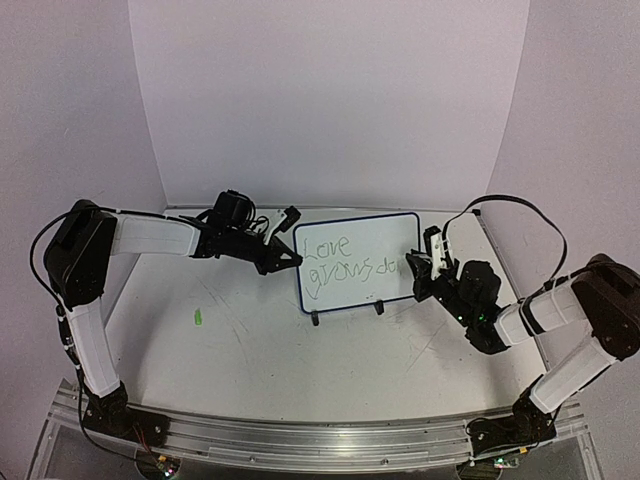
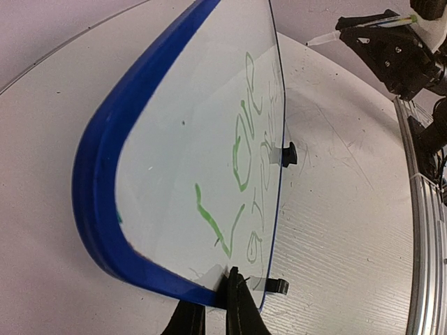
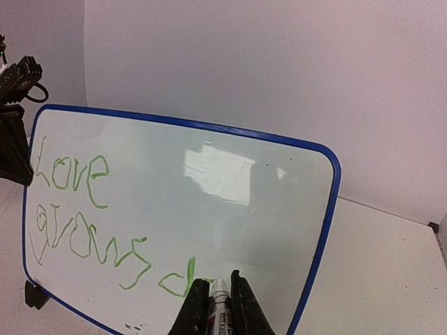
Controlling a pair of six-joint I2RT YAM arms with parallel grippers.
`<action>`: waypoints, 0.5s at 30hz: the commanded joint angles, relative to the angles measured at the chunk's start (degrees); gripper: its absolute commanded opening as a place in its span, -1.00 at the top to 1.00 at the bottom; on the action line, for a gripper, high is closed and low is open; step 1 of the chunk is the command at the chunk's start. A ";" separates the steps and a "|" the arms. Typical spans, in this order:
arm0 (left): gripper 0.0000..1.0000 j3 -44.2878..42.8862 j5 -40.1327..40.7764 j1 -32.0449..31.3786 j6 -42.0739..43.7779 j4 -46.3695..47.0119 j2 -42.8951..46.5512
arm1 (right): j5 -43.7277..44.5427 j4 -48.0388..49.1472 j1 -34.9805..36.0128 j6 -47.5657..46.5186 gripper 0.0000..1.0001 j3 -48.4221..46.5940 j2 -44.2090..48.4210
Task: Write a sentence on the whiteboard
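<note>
The whiteboard (image 1: 385, 235) with a blue rim stands upright on two black feet at mid-table. Green handwriting (image 1: 345, 262) on it reads "Love" above "grows d". My left gripper (image 1: 295, 258) is shut on the board's left edge; in the left wrist view its jaws (image 2: 225, 296) pinch the blue rim (image 2: 98, 181). My right gripper (image 1: 420, 268) is shut on a marker (image 3: 222, 307). The marker's tip is held off the board (image 3: 230, 223) just right of the "d" in the writing (image 3: 80, 241).
A small green object (image 1: 198, 317) lies on the white table, left of the board. An aluminium rail (image 1: 300, 435) runs along the near edge. White walls close in the back and sides. The board's feet (image 1: 316, 319) rest on the table.
</note>
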State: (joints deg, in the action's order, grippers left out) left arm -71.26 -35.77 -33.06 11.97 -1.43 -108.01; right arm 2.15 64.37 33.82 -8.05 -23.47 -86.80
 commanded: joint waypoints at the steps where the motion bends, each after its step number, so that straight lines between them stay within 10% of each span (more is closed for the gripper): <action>1: 1.00 2.69 12.74 0.36 7.98 -10.04 -4.58 | -1.40 -1.87 -0.04 0.78 1.00 -2.00 0.18; 15: 1.00 2.30 12.00 0.32 7.82 -10.15 -5.07 | 3.27 4.70 -0.06 -1.82 1.00 -5.28 -7.74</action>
State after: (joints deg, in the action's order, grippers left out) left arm -71.26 -35.77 -33.06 11.97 -1.43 -108.03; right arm 1.54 62.38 33.82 -9.41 -27.66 -91.79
